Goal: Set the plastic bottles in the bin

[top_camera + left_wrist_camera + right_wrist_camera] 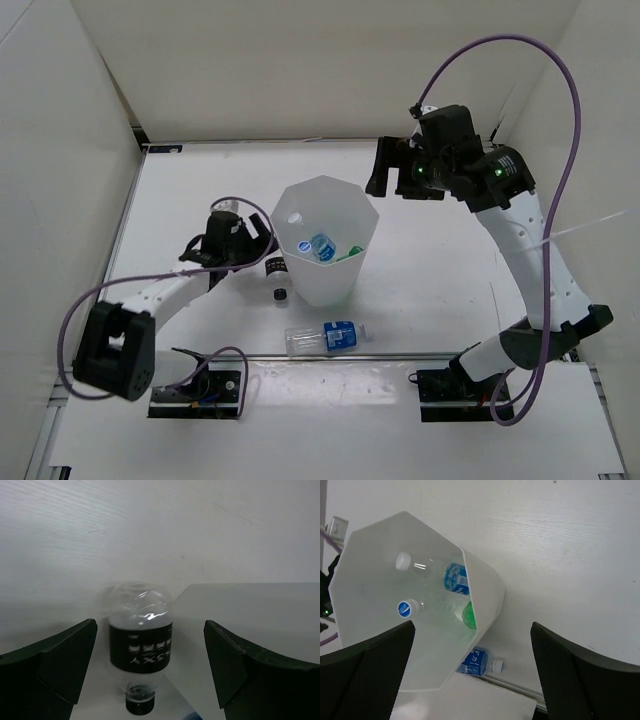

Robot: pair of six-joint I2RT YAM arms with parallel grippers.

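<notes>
Nearest to me, a blue-label bottle [325, 337] lies on its side on the surface [200, 180], just in front of the bin [300, 195] and outside of it. A little farther and to the left, the black-label bottle [275, 278] also lies flat, just beside the left wall of the bin. My left pincer [255, 240] is low at this bottle. In the left wrist view its fingers [65, 655] stand wide apart on both sides of the bottle, neither one touches it, and they hold nothing.

The bin stands upright in the middle. Inside I see a second blue-label bottle [456, 578], a green bottle [468, 615] and a white-capped clear bottle [402, 560].

Farthest, the right pincer [392, 175] hangs above the surface, to the far right of the bin. It is fully spread and empty.
</notes>
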